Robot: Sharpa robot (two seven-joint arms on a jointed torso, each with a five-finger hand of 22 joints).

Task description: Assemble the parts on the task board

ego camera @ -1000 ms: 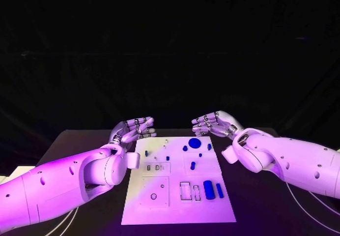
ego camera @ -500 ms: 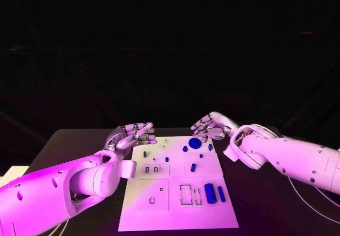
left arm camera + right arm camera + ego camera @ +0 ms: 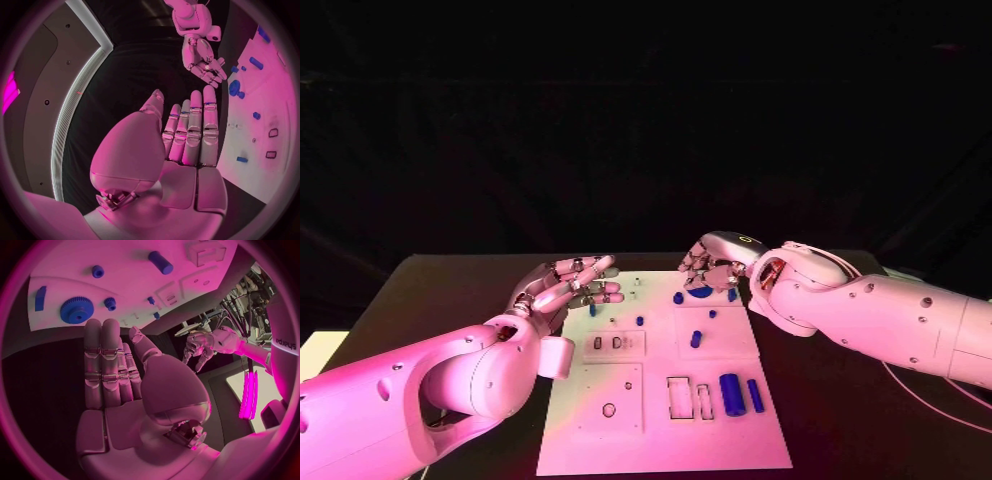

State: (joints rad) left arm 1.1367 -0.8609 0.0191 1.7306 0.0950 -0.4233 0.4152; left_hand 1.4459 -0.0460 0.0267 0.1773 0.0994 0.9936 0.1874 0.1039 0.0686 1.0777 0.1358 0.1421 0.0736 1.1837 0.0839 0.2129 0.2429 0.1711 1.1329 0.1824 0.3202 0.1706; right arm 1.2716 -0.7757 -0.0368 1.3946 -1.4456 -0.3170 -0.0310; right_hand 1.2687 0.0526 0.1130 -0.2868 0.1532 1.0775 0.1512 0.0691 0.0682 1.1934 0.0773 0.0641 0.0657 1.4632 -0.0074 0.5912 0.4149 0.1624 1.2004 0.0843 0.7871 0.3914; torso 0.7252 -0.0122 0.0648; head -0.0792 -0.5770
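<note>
Blue gear (image 3: 700, 292) flat at far end of board (image 3: 661, 440). Right hand (image 3: 714, 268) above it, empty, fingers straight. Left hand (image 3: 570, 285) likewise empty, fingers apart. Lower squarely; pinch rim.

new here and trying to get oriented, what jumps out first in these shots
The white task board lies in the middle of the black table, dotted with small blue parts. The biggest is a round toothed blue gear at its far end, just beyond the right hand. Both hands hold nothing: the left hand hovers over the board's far left edge, the right over the far end.
</note>
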